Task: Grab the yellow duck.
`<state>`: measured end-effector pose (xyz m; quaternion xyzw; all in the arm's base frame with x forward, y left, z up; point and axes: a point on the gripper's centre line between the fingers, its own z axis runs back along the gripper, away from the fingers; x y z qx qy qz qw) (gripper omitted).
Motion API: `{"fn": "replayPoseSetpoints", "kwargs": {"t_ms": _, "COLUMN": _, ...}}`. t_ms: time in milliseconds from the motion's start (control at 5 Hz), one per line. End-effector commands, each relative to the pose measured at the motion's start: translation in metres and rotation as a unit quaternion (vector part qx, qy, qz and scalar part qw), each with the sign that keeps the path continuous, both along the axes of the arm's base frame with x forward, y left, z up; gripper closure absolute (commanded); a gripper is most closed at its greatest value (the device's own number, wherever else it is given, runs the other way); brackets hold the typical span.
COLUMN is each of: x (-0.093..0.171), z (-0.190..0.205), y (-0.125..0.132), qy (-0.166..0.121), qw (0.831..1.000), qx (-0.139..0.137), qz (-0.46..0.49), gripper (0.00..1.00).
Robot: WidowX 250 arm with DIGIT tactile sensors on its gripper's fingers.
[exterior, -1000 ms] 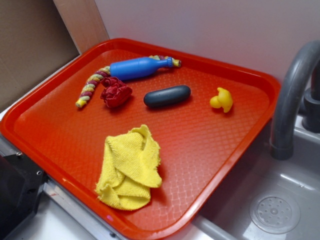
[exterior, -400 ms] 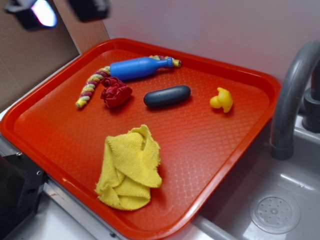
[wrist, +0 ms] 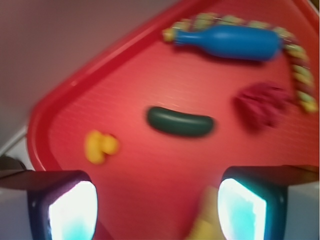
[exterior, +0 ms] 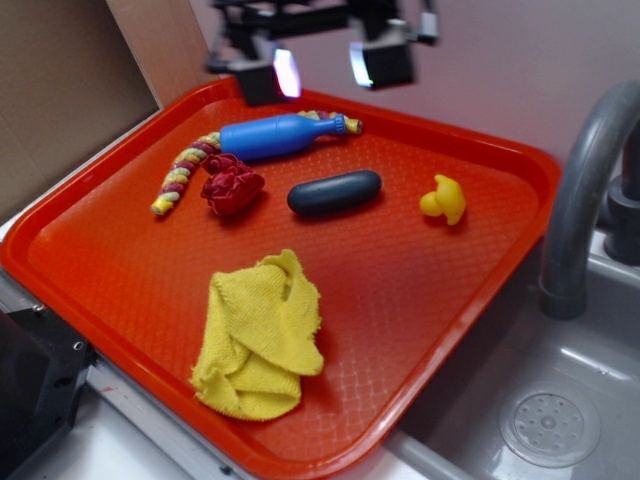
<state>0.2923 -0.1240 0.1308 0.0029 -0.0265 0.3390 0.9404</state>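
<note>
From the exterior view we see the gripper [exterior: 325,62] high over the red tray's [exterior: 90,280] far edge, jaws apart and empty, the yellow duck [exterior: 444,199] right of the dark oval bar [exterior: 334,192]. Our blurred wrist view shows the duck [wrist: 100,146] left of the bar [wrist: 180,122].

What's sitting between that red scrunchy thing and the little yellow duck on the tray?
The dark oval bar lies between the red scrunchy and the yellow duck, apart from both. It shows in both the exterior and wrist views.
</note>
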Motion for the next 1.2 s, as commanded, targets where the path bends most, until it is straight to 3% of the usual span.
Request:
{"fn": "replayPoseSetpoints", "kwargs": {"t_ms": 0, "x": 0.042, "z": -0.04, "y": -0.036, "qy": 0.001, "qw": 0.999, "qx": 0.02, "qz": -0.03, "gripper": 0.0}}
{"fn": "replayPoseSetpoints", "kwargs": {"t_ms": 400, "x": 0.038, "z": -0.077, "y": -0.044, "qy": 0.03, "qw": 0.997, "qx": 0.034, "qz": -0.068, "gripper": 0.0}}
{"fn": "replayPoseSetpoints", "kwargs": {"t_ms": 600, "x": 0.039, "z": -0.092, "y": -0.044, "qy": 0.038, "qw": 0.994, "qx": 0.028, "qz": -0.1, "gripper": 0.0}}
{"fn": "replayPoseSetpoints", "kwargs": {"t_ms": 800, "x": 0.038, "z": -0.098, "y": -0.045, "qy": 0.03, "qw": 0.992, "qx": 0.046, "qz": -0.113, "gripper": 0.11}}
{"fn": "replayPoseSetpoints", "kwargs": {"t_ms": 1000, "x": 0.024, "z": -0.09, "y": -0.059, "qy": 0.02, "qw": 0.992, "qx": 0.055, "qz": -0.112, "gripper": 1.0}}
